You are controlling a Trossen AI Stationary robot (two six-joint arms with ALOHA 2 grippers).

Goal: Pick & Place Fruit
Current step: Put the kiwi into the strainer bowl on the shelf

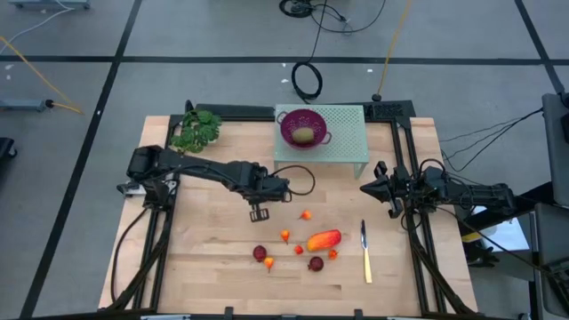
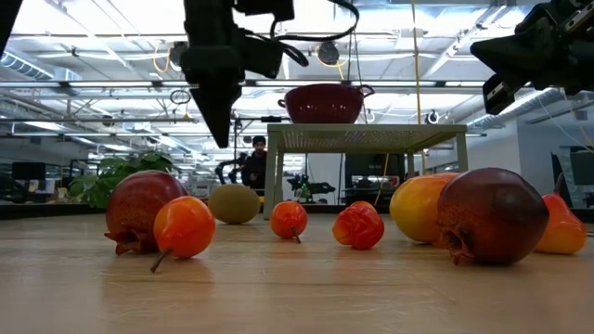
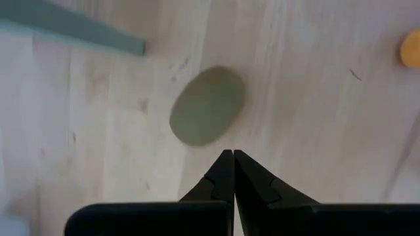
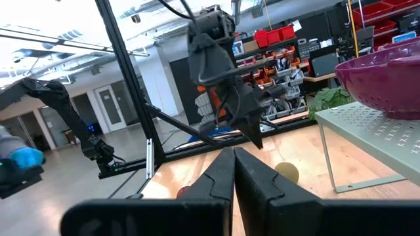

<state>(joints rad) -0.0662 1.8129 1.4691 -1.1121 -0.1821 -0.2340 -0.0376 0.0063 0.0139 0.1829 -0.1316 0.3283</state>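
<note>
A light wooden table (image 1: pixel 204 267) seen from above, with two dark robot arms reaching in from either side. At the far edge stands a pale green perforated stand (image 1: pixel 342 138) holding a purple colander (image 1: pixel 303 126), and one olive-brown oval fruit (image 1: pixel 303 135) sits inside the colander. A leafy green bunch (image 1: pixel 197 131) lies at the far left corner.

The left gripper (image 3: pixel 233 172) hangs over the middle of the table, its jaws pressed together and holding nothing. A second olive-brown oval (image 3: pixel 208 105) lies on the wood just ahead of the fingertips, apart from them.

The right gripper (image 4: pixel 233 167) waits at the right edge, jaws together.

Nearer the front lie an elongated orange-red fruit (image 1: pixel 324 240), two dark red balls (image 1: pixel 260 253) and several tiny orange-red pieces (image 1: pixel 285 236). A yellow-handled knife (image 1: pixel 365 253) lies to their right.
</note>
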